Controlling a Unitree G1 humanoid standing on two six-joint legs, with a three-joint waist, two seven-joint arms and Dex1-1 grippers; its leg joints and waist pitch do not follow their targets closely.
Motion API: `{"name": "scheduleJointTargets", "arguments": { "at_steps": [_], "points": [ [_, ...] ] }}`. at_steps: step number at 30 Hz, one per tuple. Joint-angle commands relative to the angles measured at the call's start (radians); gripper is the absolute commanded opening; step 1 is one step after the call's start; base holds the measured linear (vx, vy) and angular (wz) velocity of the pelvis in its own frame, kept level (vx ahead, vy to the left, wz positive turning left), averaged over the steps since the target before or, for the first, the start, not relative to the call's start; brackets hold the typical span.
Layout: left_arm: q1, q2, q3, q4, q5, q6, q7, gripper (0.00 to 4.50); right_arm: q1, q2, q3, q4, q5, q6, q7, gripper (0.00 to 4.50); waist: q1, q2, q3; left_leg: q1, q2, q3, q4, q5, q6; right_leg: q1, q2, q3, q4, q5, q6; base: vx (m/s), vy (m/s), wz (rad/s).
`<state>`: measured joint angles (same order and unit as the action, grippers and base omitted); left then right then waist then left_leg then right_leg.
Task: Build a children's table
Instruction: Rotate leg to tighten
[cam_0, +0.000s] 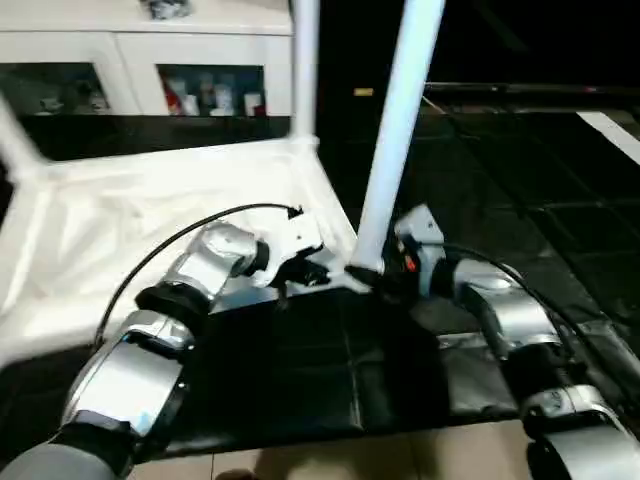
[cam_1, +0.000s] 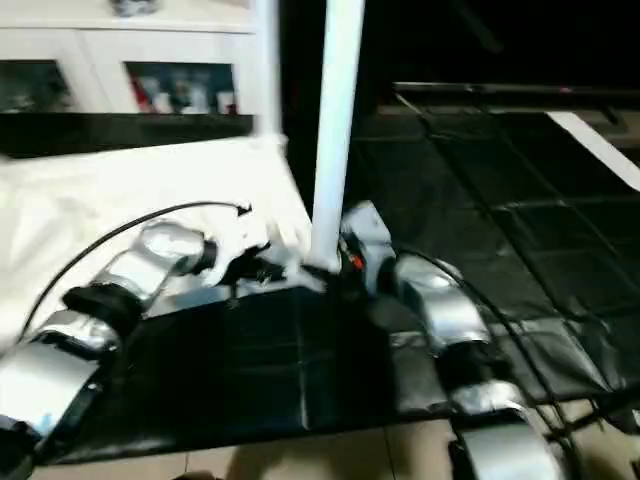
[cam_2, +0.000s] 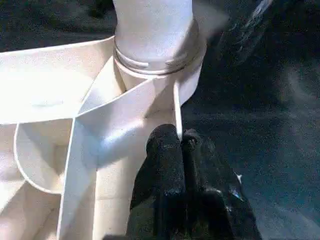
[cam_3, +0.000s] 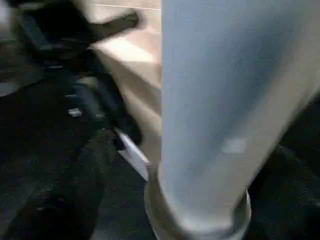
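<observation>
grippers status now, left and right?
Left gripper: shut on the table top's rim.
Right gripper: at the leg's base; half open.

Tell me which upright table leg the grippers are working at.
The near-corner leg, rising from the tabletop corner between the left gripper and right gripper. Two other upright legs stand at the far corners, by the cabinet.

Upturned tabletop (cam_0: 150, 210) lies on black floor mat (cam_0: 300, 370).
</observation>
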<state>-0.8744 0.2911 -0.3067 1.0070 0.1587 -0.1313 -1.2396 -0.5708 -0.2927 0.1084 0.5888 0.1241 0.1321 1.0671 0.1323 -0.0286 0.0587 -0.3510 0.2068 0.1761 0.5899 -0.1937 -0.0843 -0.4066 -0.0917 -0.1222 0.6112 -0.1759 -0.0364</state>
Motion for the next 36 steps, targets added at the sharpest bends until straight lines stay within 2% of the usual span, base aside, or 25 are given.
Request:
{"name": "scheduleJointTargets", "arguments": {
  "at_steps": [1,3,4,7,11,12,13,16,18,21,31,34,36],
  "points": [
    [-0.007,0.009,-0.036,-0.032,0.012,-0.063,-0.073,0.00,0.004,-0.033,0.010,-0.026,0.016,-0.010,0.076,4.42,0.004,0.005,-0.072,0.005,0.037,-0.004,-0.064,-0.155,0.061,0.067,-0.076,0.065,-0.071,-0.194,-0.202,0.000,0.000,0.00],
    [0.000,0.031,-0.049,-0.045,0.002,-0.096,-0.156,0.00,0.005,-0.081,0.034,-0.046,0.038,0.002,0.201,4.42,0.011,0.004,-0.072,0.008,0.038,-0.003,-0.065,-0.154,0.056,0.064,-0.074,0.066,-0.071,-0.191,-0.201,0.000,0.000,0.00],
    [0.001,0.036,-0.052,-0.048,0.000,-0.100,-0.172,0.00,0.006,-0.090,0.041,-0.051,0.042,0.003,0.226,4.42,0.014,0.002,-0.074,0.004,0.038,-0.004,-0.063,-0.149,0.062,0.068,-0.075,0.067,-0.067,-0.174,-0.203,0.000,0.000,0.00],
    [0.003,0.044,-0.060,-0.053,0.005,-0.119,-0.192,0.00,0.007,-0.105,0.058,-0.056,0.041,-0.002,0.266,4.42,0.016,0.001,-0.075,0.002,0.036,-0.005,-0.062,-0.130,0.063,0.067,-0.074,0.065,-0.063,-0.152,-0.205,0.000,0.000,0.00],
    [0.009,0.058,-0.077,-0.063,0.013,-0.152,-0.235,0.00,-0.001,-0.119,0.082,-0.050,0.036,-0.012,0.327,4.42,0.018,0.001,-0.074,0.001,0.037,-0.005,-0.062,-0.130,0.060,0.066,-0.075,0.065,-0.064,-0.165,-0.205,0.000,0.000,0.00],
    [0.015,0.064,-0.086,-0.071,0.014,-0.160,-0.249,0.00,-0.010,-0.112,0.083,-0.032,0.031,-0.018,0.323,4.42,0.019,-0.003,-0.075,0.002,0.037,-0.004,-0.062,-0.129,0.059,0.066,-0.075,0.064,-0.065,-0.168,-0.204,0.000,0.000,0.00],
    [0.016,0.064,-0.088,-0.072,0.014,-0.161,-0.251,0.00,-0.012,-0.111,0.083,-0.028,0.030,-0.019,0.321,4.16,0.021,0.000,-0.075,0.002,0.038,-0.005,-0.063,-0.131,0.055,0.065,-0.077,0.065,-0.064,-0.177,-0.202,0.000,0.000,0.00],
    [0.026,0.066,-0.092,-0.087,0.009,-0.170,-0.269,0.00,-0.029,-0.097,0.084,0.006,0.032,-0.019,0.313,4.04,0.023,-0.005,-0.074,0.002,0.038,-0.004,-0.063,-0.130,0.047,0.063,-0.076,0.065,-0.064,-0.186,-0.200,0.000,0.000,0.00],
    [0.029,0.067,-0.092,-0.091,0.008,-0.172,-0.272,0.00,-0.030,-0.096,0.088,0.008,0.032,-0.021,0.317,3.84,0.026,-0.002,-0.075,0.003,0.038,-0.004,-0.063,-0.127,0.046,0.063,-0.076,0.065,-0.064,-0.190,-0.198,0.000,0.000,0.00],
    [0.035,0.069,-0.096,-0.099,0.008,-0.179,-0.279,0.00,-0.031,-0.096,0.098,0.010,0.031,-0.025,0.335,3.63,0.030,-0.004,-0.075,0.004,0.040,-0.004,-0.063,-0.124,0.046,0.062,-0.076,0.065,-0.061,-0.178,-0.196,0.000,0.000,0.00],
    [0.041,0.076,-0.099,-0.104,0.010,-0.186,-0.273,0.00,-0.038,-0.090,0.099,0.024,0.051,-0.025,0.371,2.87,0.030,-0.004,-0.076,0.001,0.038,-0.004,-0.061,-0.114,0.049,0.063,-0.076,0.065,-0.061,-0.179,-0.188,0.000,0.000,0.00],
    [0.040,0.077,-0.098,-0.102,0.010,-0.186,-0.271,0.00,-0.037,-0.088,0.099,0.023,0.051,-0.022,0.372,2.47,0.030,-0.003,-0.076,0.001,0.038,-0.004,-0.062,-0.114,0.047,0.063,-0.075,0.065,-0.061,-0.178,-0.189,0.000,0.000,0.00],
    [0.040,0.078,-0.097,-0.101,0.010,-0.184,-0.270,0.00,-0.038,-0.086,0.097,0.022,0.052,-0.018,0.372,2.41,0.030,-0.002,-0.076,0.002,0.038,-0.004,-0.062,-0.116,0.046,0.063,-0.075,0.065,-0.061,-0.177,-0.190,0.000,0.000,0.00]
  ]
}}
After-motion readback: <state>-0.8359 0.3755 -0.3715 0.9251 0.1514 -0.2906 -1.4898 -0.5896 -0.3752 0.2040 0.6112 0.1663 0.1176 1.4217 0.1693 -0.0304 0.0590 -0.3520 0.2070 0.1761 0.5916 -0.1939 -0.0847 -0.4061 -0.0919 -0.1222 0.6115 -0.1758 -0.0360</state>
